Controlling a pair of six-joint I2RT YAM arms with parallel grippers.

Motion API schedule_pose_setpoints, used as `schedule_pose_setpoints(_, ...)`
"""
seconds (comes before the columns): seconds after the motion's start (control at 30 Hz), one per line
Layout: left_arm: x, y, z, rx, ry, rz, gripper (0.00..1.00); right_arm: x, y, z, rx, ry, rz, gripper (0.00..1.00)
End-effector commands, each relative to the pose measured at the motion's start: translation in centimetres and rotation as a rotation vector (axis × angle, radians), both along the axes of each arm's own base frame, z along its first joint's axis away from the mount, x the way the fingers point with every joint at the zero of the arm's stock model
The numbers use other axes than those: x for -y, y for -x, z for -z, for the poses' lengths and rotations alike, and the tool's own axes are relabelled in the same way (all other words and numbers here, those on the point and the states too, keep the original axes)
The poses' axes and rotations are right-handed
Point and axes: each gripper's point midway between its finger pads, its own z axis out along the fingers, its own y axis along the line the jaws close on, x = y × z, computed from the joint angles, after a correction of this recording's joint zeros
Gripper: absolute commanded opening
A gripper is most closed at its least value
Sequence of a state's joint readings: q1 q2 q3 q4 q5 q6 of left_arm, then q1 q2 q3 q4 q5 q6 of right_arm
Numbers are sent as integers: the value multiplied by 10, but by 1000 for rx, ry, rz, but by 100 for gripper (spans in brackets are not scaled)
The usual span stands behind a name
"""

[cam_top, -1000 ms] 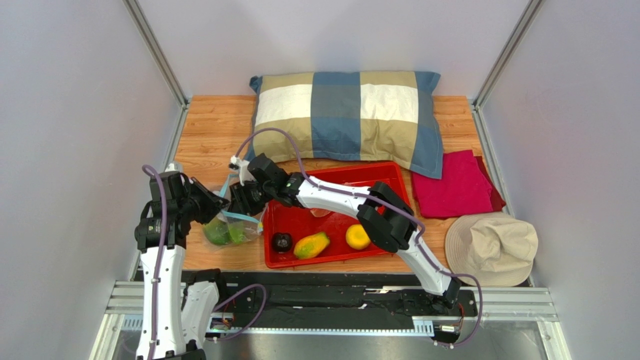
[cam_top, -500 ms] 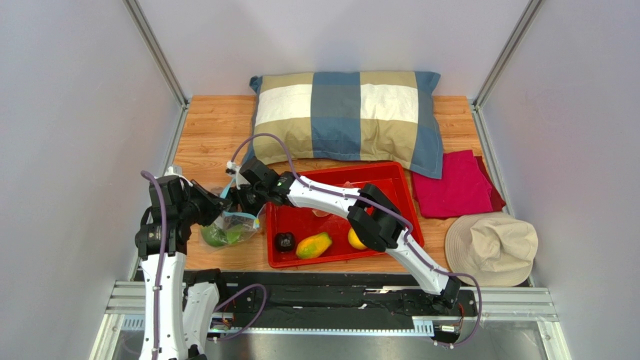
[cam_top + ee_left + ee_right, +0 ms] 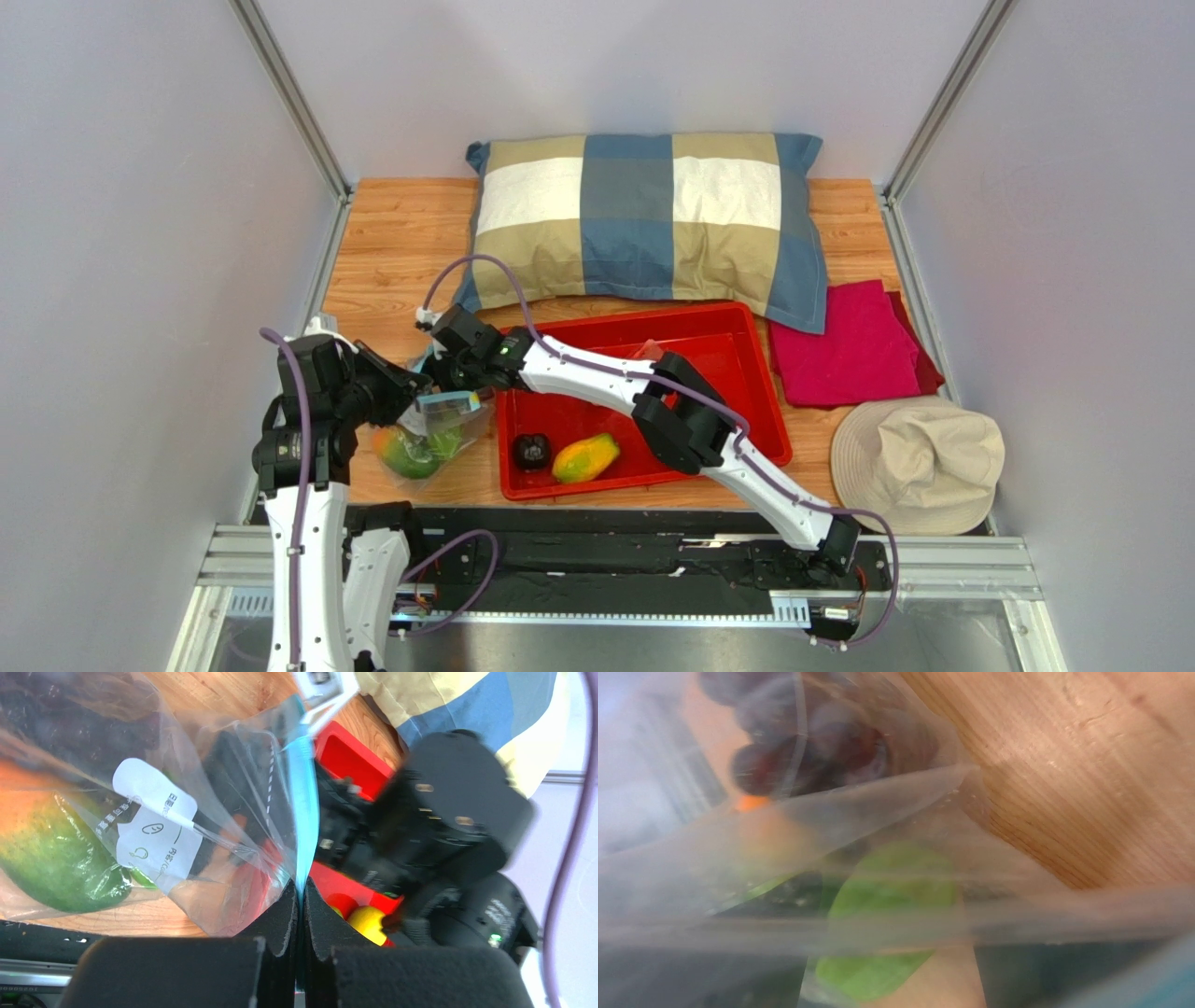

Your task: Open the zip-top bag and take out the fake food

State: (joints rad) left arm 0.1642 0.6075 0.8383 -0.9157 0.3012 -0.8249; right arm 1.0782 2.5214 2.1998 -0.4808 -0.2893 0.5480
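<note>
Pinching the blue-green zip strip (image 3: 306,812), your left hand (image 3: 300,913) is clamped shut on the zip-top bag (image 3: 438,429), which is at the left side of the bench (image 3: 393,238), just beside the red tray (image 3: 716,367). Your right hand (image 3: 449,370) is at the bag's mouth. Its fingers are spread. Inside the bag you have a green-orange mango (image 3: 56,861), purple grapes (image 3: 801,735) and a green piece (image 3: 885,938). Another mango (image 3: 585,457) and a dark round fruit (image 3: 528,451) lie in the tray.
</note>
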Motion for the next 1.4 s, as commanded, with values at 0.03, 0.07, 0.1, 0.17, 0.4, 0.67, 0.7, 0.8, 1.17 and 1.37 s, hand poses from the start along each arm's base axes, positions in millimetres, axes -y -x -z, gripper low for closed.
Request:
schedule_pose_setpoints(0.03, 9, 2, -9, 25, 37, 33, 0, 14, -1, 61, 1, 150, 24, 79)
schedule_pose_setpoints(0.07, 9, 3, -8, 23, 34, 33, 0, 13, 0, 62, 0, 150, 23, 78)
schedule_pose_setpoints(0.1, 9, 3, -8, 22, 34, 34, 0, 13, -1, 61, 0, 152, 21, 77)
schedule_pose_setpoints(0.17, 8, 3, -7, 20, 28, 32, 0, 12, 0, 62, 2, 151, 6, 69)
schedule_pose_setpoints(0.4, 3, 5, -1, 6, 1, 22, 0, 7, 3, 15, 57, 44, -57, 28)
schedule_pose_setpoints(0.67, -10, 13, 7, -45, -81, -7, 0, 3, -2, -77, 155, -158, -132, 0)
schedule_pose_setpoints(0.7, -14, 14, 8, -55, -100, -26, 0, 0, -3, -102, 187, -221, -137, 0)
schedule_pose_setpoints(0.8, -22, 17, 9, -74, -132, -55, 0, 2, 2, -138, 195, -346, -167, 0)
schedule_pose_setpoints(1.17, -31, 28, 2, -95, -174, -99, 0, 17, 16, -212, 335, -576, -220, 0)
schedule_pose_setpoints(1.37, -30, 33, 12, -119, -187, -75, 0, 36, -13, -237, 276, -530, -44, 0)
